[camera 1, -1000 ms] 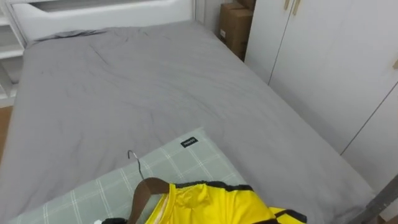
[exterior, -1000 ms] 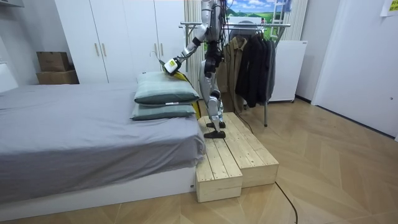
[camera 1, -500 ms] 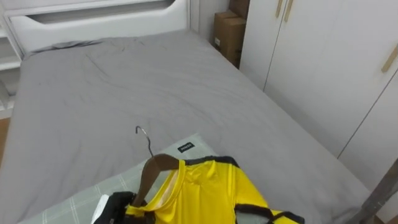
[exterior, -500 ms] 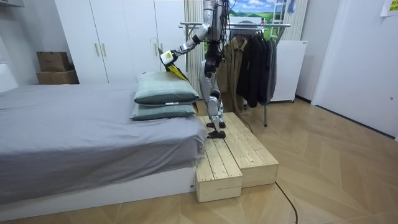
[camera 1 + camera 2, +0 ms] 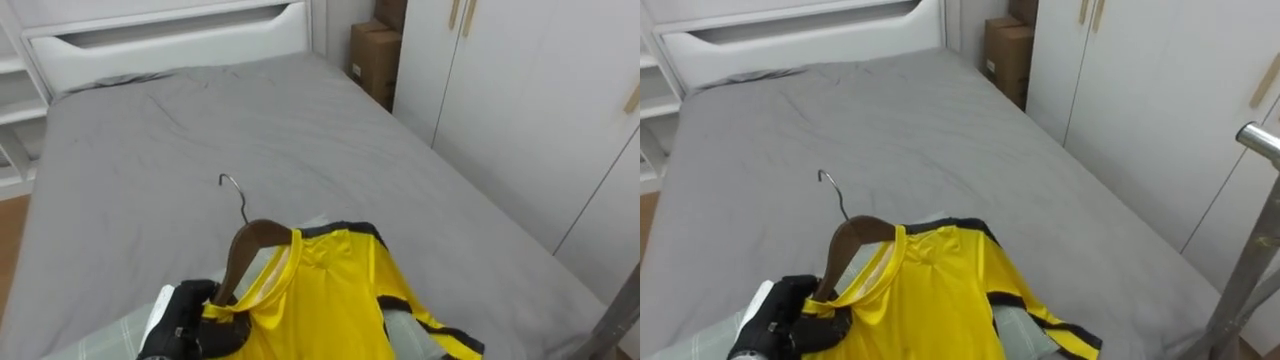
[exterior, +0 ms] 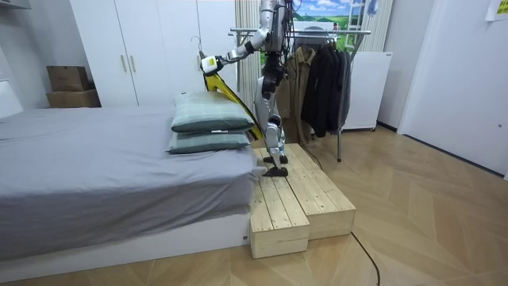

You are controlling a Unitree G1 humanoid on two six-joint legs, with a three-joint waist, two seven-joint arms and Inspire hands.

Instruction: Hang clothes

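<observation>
Standing on pale wooden platform (image 6: 302, 199) at near end of grey-sheeted bed (image 5: 250, 130). Low at near left, left hand (image 5: 185, 325) curled tight round brown wooden hanger (image 5: 238, 255) carrying yellow black-trimmed shirt (image 5: 330, 300), raised above green checked pillow (image 6: 210, 121).

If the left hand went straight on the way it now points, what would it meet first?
Probably nothing near: the left hand, shut on the hanger of the yellow shirt, points out above the grey bed, and that way looks free.

Bright, even room light with only soft, faint shadows
</observation>
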